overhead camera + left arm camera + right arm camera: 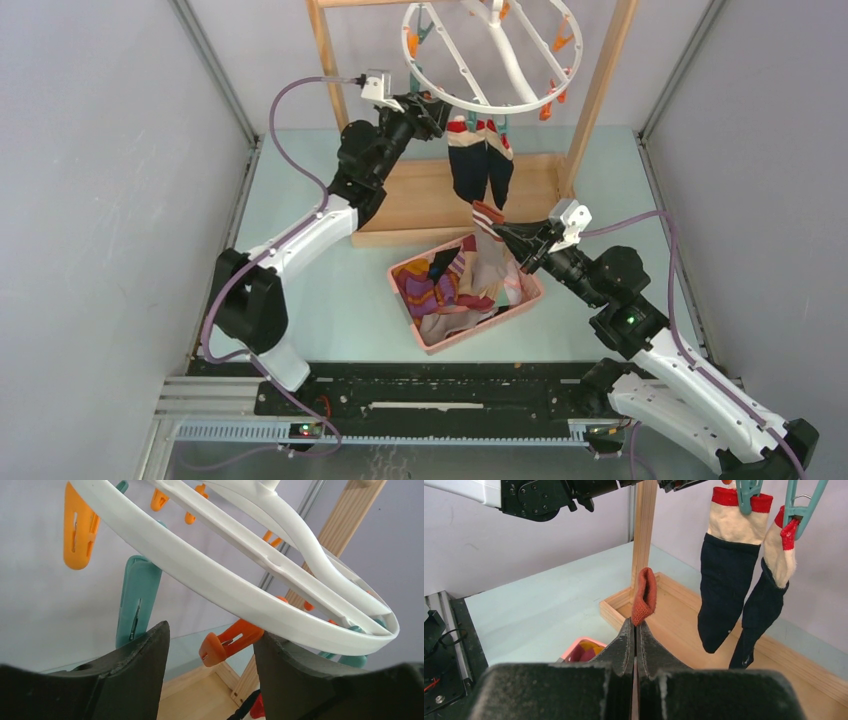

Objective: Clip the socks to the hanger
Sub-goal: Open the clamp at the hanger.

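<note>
Top external view puts the task early on: one pair of navy socks with red-cream cuffs already hangs from teal clips at the 6 o'clock edge of the white ring hanger. A heap of striped and pale socks is left in the pink basket below. The right gripper, at 5 o'clock from the navy pair, has its fingers pressed together on the cuff of a pale sock lifted above the basket. The left gripper, at the ring's 8 o'clock, has its fingers apart astride an orange clip; contact cannot be told. The hung pair and the wooden rack post crowd the way up to that clip.
</note>
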You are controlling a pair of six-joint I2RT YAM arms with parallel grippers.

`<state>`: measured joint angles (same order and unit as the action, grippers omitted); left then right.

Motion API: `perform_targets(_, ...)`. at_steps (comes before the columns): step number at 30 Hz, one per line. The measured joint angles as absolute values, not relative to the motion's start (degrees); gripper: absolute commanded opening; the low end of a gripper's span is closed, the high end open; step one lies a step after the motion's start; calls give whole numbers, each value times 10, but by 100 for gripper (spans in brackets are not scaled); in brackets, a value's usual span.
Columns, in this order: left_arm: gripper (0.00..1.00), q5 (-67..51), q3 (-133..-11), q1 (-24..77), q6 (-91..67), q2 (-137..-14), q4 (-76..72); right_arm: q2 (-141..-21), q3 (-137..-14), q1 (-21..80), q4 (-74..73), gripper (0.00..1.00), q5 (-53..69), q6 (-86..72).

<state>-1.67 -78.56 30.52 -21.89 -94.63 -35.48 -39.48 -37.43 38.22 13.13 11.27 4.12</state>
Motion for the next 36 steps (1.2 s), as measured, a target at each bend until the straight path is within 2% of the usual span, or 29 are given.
perform_targets(7,60,-19,-792,305,-213,-952,-355,-393,-374,380,131,0,113,41)
perform_targets(18,75,-48,-770,305,-188,-942,-376,-388,-374,378,131,0,113,41)
perform_targets(28,80,-148,-659,277,-143,-894,-449,-387,-374,371,131,0,117,41)
perform_targets(36,77,-167,-632,276,-102,-882,-506,-387,-374,363,131,0,125,41)
